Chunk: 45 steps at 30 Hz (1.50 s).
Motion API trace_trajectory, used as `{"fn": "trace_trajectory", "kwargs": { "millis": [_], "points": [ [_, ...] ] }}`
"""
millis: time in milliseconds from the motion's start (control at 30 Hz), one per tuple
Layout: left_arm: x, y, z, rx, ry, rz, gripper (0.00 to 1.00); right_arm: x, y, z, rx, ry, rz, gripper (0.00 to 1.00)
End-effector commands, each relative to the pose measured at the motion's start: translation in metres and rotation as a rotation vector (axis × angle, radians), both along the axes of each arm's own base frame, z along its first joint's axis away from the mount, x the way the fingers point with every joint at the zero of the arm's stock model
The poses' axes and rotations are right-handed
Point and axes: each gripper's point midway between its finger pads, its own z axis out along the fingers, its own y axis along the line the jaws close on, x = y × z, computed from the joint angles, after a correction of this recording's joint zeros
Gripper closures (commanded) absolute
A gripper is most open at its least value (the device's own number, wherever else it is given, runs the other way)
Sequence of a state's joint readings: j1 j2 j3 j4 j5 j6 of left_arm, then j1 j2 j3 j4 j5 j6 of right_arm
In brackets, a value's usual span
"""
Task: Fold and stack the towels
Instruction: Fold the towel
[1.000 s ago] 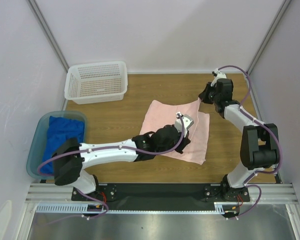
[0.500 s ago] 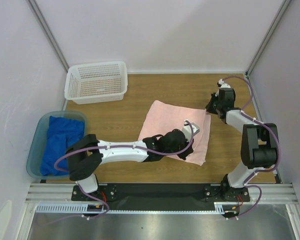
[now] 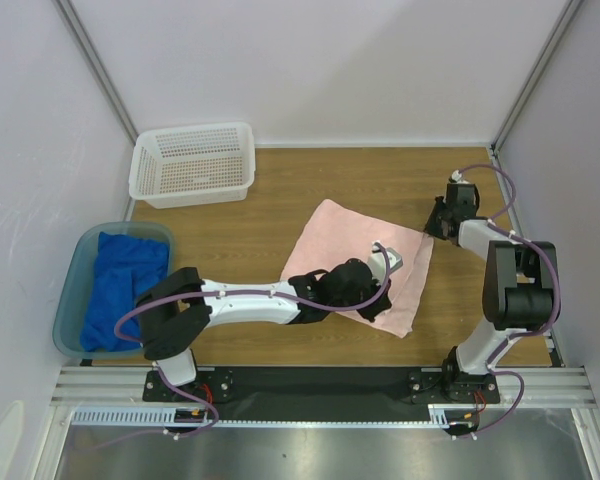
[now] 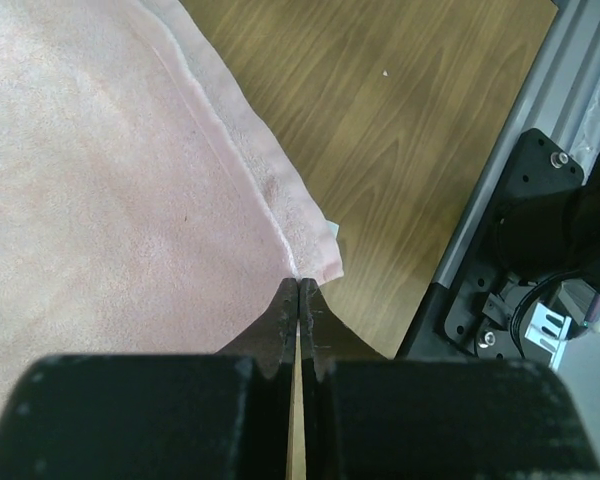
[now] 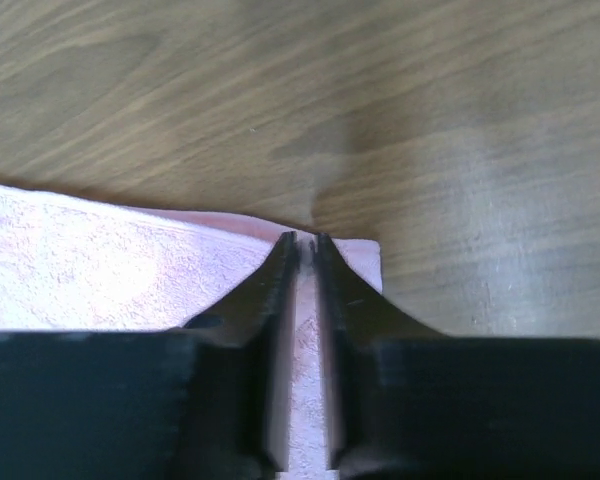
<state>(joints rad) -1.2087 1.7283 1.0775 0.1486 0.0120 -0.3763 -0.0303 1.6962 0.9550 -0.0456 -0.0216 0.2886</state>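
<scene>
Wood worktop (image 3: 280, 200), white walls (image 3: 330, 70). White basket (image 3: 194, 190) in far left corner. Teal tub (image 3: 72, 300) at left edge, blue towel (image 3: 125, 280) inside. Pink towel (image 3: 330, 235) flat, right of centre. Left arm (image 3: 250, 298) stretches low across it; left gripper (image 4: 298, 285) pressed together at near right corner. Right gripper (image 5: 305, 240) a slit apart over far right corner.

The pink towel (image 3: 332, 238) lies folded flat, its corners at the left gripper (image 4: 298, 287) and right gripper (image 5: 305, 242). The blue towel (image 3: 128, 272) sits crumpled well left of both.

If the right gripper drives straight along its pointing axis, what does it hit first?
Likely the pink towel, at its corner hem, where the right gripper points. Gap to the cloth unclear; table beneath.
</scene>
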Motion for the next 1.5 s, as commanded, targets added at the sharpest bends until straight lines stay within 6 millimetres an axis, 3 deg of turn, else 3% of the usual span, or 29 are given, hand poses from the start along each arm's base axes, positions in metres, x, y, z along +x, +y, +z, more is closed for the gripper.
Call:
{"fn": "trace_trajectory", "kwargs": {
  "millis": [0, 67, 100, 200, 433, 533, 833, 900, 933, 967, 1000, 1033, 1067, 1200, 1300, 1400, 1467],
  "points": [
    [-0.005, -0.02, 0.028, -0.093, -0.016, -0.051, 1.0, -0.002, -0.008, 0.009, -0.011, -0.003, -0.06, 0.75],
    [-0.006, -0.021, 0.028, -0.095, -0.02, -0.066, 0.99, -0.004, -0.007, 0.017, 0.0, -0.02, -0.067, 0.65],
    [-0.008, -0.023, 0.028, -0.099, -0.018, -0.079, 1.0, -0.006, -0.008, 0.028, -0.001, -0.043, -0.077, 0.53],
    [-0.01, -0.026, 0.029, -0.108, -0.015, -0.099, 1.0, -0.011, -0.014, 0.053, -0.011, -0.092, -0.126, 0.41],
    [-0.016, -0.035, 0.022, -0.1, 0.013, -0.135, 1.0, -0.025, -0.021, 0.102, 0.013, -0.209, -0.208, 0.34],
    [-0.018, -0.039, 0.015, -0.081, 0.035, -0.142, 1.0, -0.032, -0.025, 0.1, 0.005, -0.214, -0.239, 0.33],
    [-0.032, -0.053, -0.004, -0.021, 0.082, -0.193, 0.99, -0.047, -0.018, 0.065, 0.059, -0.165, -0.248, 0.34],
    [-0.038, -0.055, -0.005, -0.006, 0.085, -0.206, 0.89, -0.05, -0.016, 0.056, 0.064, -0.149, -0.244, 0.34],
    [-0.039, -0.054, -0.005, 0.001, 0.08, -0.208, 0.78, -0.051, -0.016, 0.053, 0.063, -0.143, -0.244, 0.34],
    [-0.043, -0.054, -0.006, 0.009, 0.072, -0.216, 0.58, -0.052, -0.016, 0.05, 0.065, -0.137, -0.242, 0.34],
    [-0.042, -0.052, -0.003, 0.016, 0.062, -0.21, 0.48, -0.055, -0.015, 0.046, 0.066, -0.124, -0.242, 0.34],
    [-0.041, -0.051, -0.002, 0.022, 0.053, -0.203, 0.31, -0.055, -0.014, 0.044, 0.071, -0.121, -0.236, 0.34],
    [-0.042, -0.049, -0.001, 0.028, 0.045, -0.201, 0.26, -0.055, -0.013, 0.043, 0.074, -0.122, -0.233, 0.34],
    [-0.033, -0.039, 0.012, 0.031, 0.021, -0.137, 0.2, -0.058, -0.007, 0.039, 0.093, -0.113, -0.21, 0.34],
    [-0.016, -0.019, 0.02, 0.055, 0.004, -0.025, 0.2, -0.06, 0.007, 0.038, 0.114, -0.11, -0.158, 0.35],
    [0.011, 0.012, 0.027, 0.048, 0.03, 0.135, 0.2, -0.062, 0.028, 0.034, 0.096, -0.096, -0.095, 0.35],
    [0.036, 0.046, 0.021, 0.042, 0.098, 0.294, 0.21, -0.067, 0.038, 0.028, 0.081, -0.07, -0.065, 0.36]
  ]
}}
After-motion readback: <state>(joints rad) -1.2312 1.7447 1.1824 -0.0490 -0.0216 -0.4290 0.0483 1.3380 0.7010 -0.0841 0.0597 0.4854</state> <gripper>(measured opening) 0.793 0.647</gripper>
